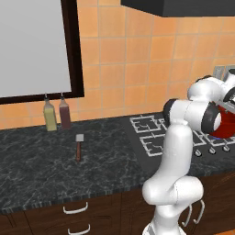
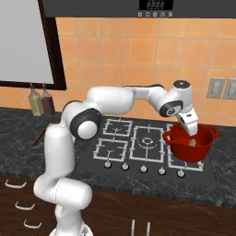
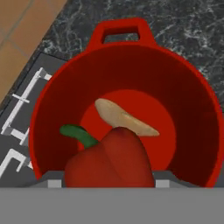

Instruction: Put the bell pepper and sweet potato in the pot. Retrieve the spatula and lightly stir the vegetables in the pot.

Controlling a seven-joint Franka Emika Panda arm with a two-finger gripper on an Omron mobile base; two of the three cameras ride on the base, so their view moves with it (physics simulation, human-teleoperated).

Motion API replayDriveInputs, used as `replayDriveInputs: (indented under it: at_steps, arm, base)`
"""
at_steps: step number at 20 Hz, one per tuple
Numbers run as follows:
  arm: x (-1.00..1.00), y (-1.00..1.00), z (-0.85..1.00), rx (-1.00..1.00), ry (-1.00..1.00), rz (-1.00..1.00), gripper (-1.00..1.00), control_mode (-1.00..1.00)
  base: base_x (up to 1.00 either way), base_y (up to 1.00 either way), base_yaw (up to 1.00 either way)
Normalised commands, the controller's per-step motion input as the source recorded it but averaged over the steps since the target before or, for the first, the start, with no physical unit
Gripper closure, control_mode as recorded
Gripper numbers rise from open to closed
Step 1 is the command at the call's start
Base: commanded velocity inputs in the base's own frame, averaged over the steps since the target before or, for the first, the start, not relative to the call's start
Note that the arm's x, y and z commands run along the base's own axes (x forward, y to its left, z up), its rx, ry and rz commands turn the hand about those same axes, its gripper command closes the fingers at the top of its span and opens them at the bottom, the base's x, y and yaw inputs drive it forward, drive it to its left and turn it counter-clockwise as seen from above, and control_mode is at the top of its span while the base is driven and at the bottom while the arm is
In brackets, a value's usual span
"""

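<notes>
Over the pot (image 3: 192,144), the tool (image 2: 190,131) grips the bell pepper (image 3: 111,159); sweet potato (image 3: 124,119) inside; no writing legible.

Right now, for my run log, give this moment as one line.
tool: over deep red pot, holding glossy red bell pepper | pale tan sweet potato: in pot | grey-bladed spatula: on counter

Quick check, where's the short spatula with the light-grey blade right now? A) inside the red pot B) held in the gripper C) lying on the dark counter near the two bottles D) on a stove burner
C: the short spatula with the light-grey blade lies flat on the dark speckled counter, in front of the two bottles.
</notes>
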Motion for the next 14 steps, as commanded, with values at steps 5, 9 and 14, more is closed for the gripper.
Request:
replayDriveInputs:
  at_steps: [5, 9, 14]
  arm:
    - [0.41, -0.33, -0.49, 0.00, 0.00, 0.00, 1.00, -1.00]
    - [0.17, -0.11, -0.53, -0.03, 0.00, 0.00, 1.00, -1.00]
    - [0.00, 0.01, -0.53, -0.18, -0.05, 0.01, 1.00, -1.00]
  base:
    - [0.00, 0.00, 0.00]
    - [0.00, 0.00, 0.00]
    - [0.00, 0.00, 0.00]
